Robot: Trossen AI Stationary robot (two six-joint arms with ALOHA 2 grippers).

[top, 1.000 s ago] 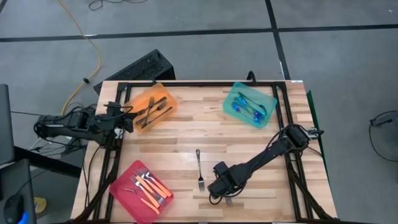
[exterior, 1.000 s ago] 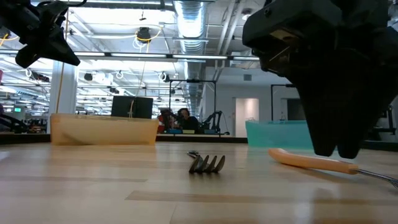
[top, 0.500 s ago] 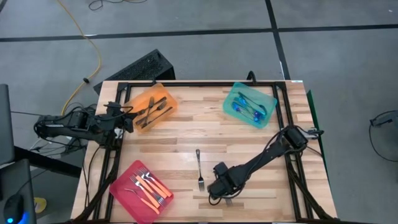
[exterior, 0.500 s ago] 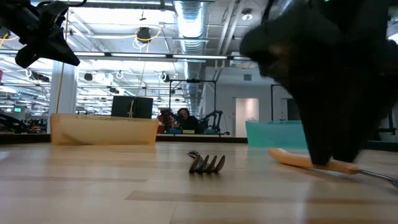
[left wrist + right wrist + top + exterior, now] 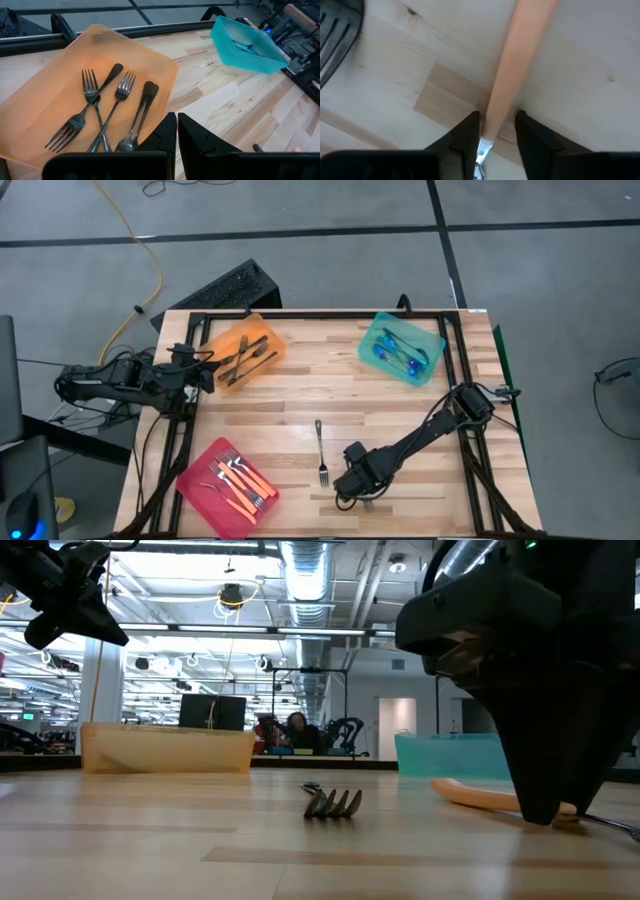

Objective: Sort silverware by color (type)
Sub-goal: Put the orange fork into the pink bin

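We see our right tool down on the wooden bench, its fingers spread either side of the orange-handled metal fork, which lies flat between them. Our left tool, pressed together, hovers by the translucent orange tray.

Right claw lowered, fingers parted, left claw closed

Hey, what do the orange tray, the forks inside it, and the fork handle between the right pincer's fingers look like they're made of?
Orange tray: likely translucent plastic, since the table's tone shows through its glossy walls.
Forks in it: apparently dark metal throughout, with dull grey reflections on tines and handles.
Fork handle at the right pincer: a matte orange-tan coating, probably plastic, with a shiny silver metal neck showing at its end.
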